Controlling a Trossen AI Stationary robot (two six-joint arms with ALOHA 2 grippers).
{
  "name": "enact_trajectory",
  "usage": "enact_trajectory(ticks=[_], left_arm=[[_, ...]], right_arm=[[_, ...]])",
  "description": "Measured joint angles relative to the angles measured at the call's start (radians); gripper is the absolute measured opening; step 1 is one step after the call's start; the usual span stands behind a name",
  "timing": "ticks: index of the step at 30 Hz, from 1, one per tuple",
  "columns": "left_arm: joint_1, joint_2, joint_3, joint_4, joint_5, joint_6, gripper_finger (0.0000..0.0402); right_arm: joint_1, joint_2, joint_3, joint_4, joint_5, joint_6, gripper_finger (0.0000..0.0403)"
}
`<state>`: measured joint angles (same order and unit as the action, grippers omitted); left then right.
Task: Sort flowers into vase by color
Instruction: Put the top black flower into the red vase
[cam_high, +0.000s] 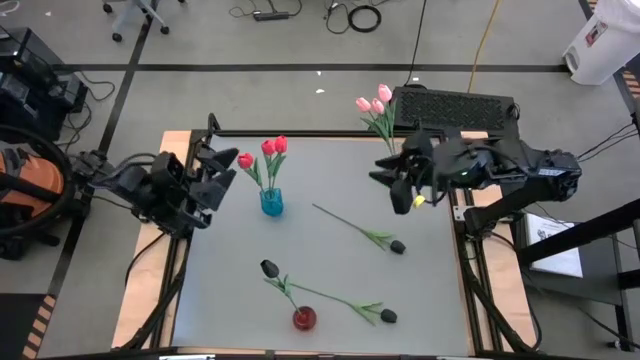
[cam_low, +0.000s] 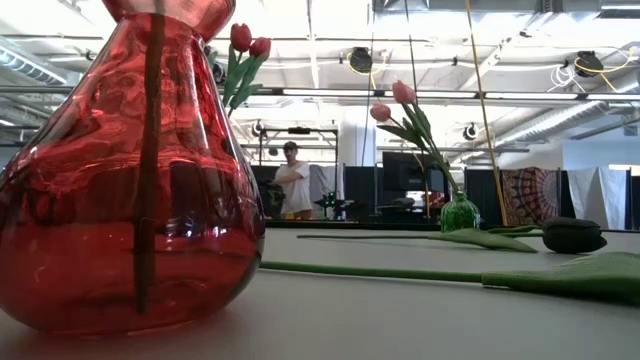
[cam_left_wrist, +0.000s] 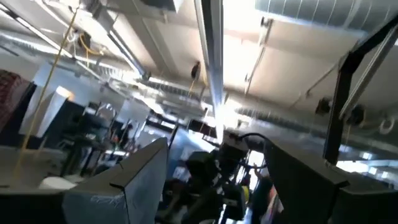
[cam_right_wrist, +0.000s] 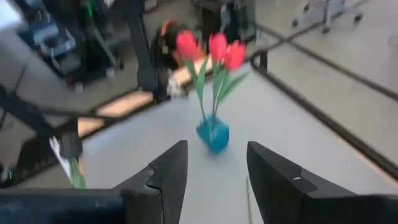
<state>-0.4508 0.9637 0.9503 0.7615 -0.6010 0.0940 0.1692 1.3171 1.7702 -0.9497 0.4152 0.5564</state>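
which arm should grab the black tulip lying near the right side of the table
Right, most likely. The right gripper hovers with open fingers well up and back from that black tulip, while the left gripper waits at the far left edge beyond the blue vase.

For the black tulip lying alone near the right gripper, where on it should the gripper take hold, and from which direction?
Grip the black tulip at the bare middle of its thin stem, coming straight down from above with fingers across the stem. It lies flat on the table, and the leaves and bud crowd one end. The right gripper looks nearest.
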Motion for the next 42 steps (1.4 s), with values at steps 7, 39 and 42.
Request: enact_trajectory(ticks=[7,39,42], left_arm=[[0.007,0.001,0.136,-0.341,-0.006,-0.009,0.0269],[0.005,0.003,0.142,-0.544,-0.036,-0.116,0.0269],[0.005,0.003,0.142,-0.544,-0.036,-0.115,0.0269]], right_arm=[[0.000,0.075,0.000,-0.193,-0.085,-0.046,0.0157],[-0.081,0.302,-0.267,-0.297,-0.266,-0.249,0.0157],[-0.096,0.243,-0.394,-0.197,-0.334,-0.236,0.0157]])
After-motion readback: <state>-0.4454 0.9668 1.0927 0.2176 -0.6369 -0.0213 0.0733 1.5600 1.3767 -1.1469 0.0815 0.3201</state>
